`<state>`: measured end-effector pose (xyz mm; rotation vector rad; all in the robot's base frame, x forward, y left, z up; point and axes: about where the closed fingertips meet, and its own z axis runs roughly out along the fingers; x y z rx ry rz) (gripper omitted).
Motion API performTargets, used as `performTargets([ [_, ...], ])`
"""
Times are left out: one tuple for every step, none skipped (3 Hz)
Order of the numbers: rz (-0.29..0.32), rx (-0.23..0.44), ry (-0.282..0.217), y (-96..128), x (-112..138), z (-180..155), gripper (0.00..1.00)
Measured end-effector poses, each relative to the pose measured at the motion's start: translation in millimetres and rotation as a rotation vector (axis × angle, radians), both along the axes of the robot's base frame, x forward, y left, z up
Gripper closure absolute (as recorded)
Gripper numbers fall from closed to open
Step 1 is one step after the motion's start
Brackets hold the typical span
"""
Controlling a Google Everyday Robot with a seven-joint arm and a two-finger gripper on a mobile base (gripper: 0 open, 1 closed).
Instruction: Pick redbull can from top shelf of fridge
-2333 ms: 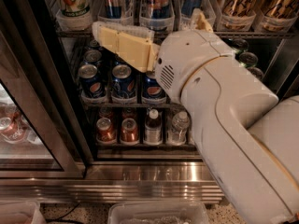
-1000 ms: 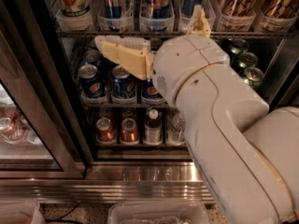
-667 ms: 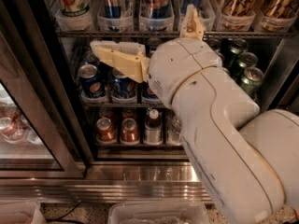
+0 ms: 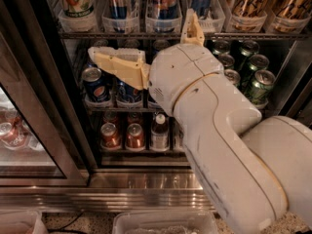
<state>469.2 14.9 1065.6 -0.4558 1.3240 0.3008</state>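
The cream two-finger gripper (image 4: pixel 142 33) hangs in front of the black-framed glass-door fridge (image 4: pixel 44 91), level with the front edge of the metal wire top shelf (image 4: pixel 243 34). Its jaws are spread wide with nothing between them: one finger lies out to the left over the middle rack, and the other points up against the shelf edge.

The tall slim blue-and-silver redbull can (image 4: pixel 163 4) with the red logo stands upright in a clear plastic bin (image 4: pixel 163 26) near the middle of that shelf, above and beyond the gripper. Its top is out of view.

It is probably thin-walled aluminium, stiff while full, fairly weighty for its width, and perhaps slick from the cold. The best hold looks like the bare body above the bin wall, squeezed across the width, firm but not denting. It would likely need lifting to clear the bin.

I count three blue-and-silver cans in neighbouring bins, the right one partly behind the upper finger. To their left is one white-and-green can (image 4: pixel 75 1), and to the right two bins of gold-brown cans (image 4: pixel 243 4). On the middle rack are several dark-blue Pepsi cans (image 4: pixel 95 84) and at least five green cans (image 4: pixel 258 84). The lowest rack holds several copper-coloured cans (image 4: pixel 110 135) and two small bottles (image 4: pixel 159 130).
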Motion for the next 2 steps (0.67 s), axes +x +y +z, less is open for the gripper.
performTargets([
  [0.015,0.022,0.009,8.0,6.1,-13.5,0.00],
  [0.015,0.022,0.009,8.0,6.1,-13.5,0.00],
])
